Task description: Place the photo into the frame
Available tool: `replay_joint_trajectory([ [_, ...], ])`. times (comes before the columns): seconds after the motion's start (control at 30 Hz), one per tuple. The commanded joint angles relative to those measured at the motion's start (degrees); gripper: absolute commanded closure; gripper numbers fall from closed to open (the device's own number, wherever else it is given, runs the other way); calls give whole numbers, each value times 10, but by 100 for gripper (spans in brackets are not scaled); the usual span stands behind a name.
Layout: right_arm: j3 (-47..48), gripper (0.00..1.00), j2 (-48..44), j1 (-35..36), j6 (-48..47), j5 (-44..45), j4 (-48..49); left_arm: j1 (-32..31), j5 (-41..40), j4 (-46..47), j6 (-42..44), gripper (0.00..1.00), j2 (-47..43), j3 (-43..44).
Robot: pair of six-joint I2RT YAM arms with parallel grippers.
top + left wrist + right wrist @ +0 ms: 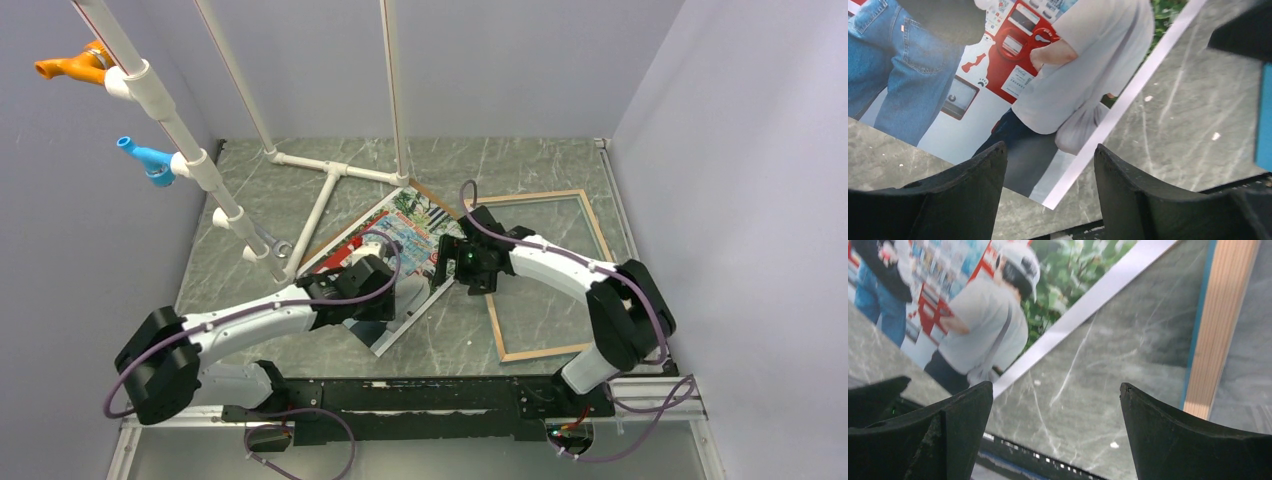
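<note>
The photo [400,225] lies picture side up, turned at an angle, in the middle of the table. It also shows in the left wrist view [1048,75] and the right wrist view [978,315]. The frame [540,352] lies flat to its right, light wood face up, its rail close in the right wrist view [1223,325]. My left gripper [398,298] is open and empty, its fingers either side of the photo's near corner [1050,170]. My right gripper [443,262] is open and empty over bare table between photo and frame [1055,410].
A brown backing board [432,197] lies under the photo, its edges showing. A white pipe stand [330,175] stands at the back left, with orange [75,65] and blue [145,158] pegs on its slanted pole. The black arm rail [400,395] runs along the near edge.
</note>
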Motion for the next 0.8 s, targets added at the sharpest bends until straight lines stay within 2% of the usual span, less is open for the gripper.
replay_joint_trajectory([
  [0.0,56,0,42,1,21,81,40,2,-10,8,17,33,39,6],
  [0.3,175,0,158,-4,-13,222,-32,1,15,51,8,38,79,-35],
  [0.47,190,0,202,-29,-17,248,-44,2,30,72,2,39,95,-56],
  [0.77,226,0,226,-50,-31,297,-71,1,35,73,-9,39,104,-70],
])
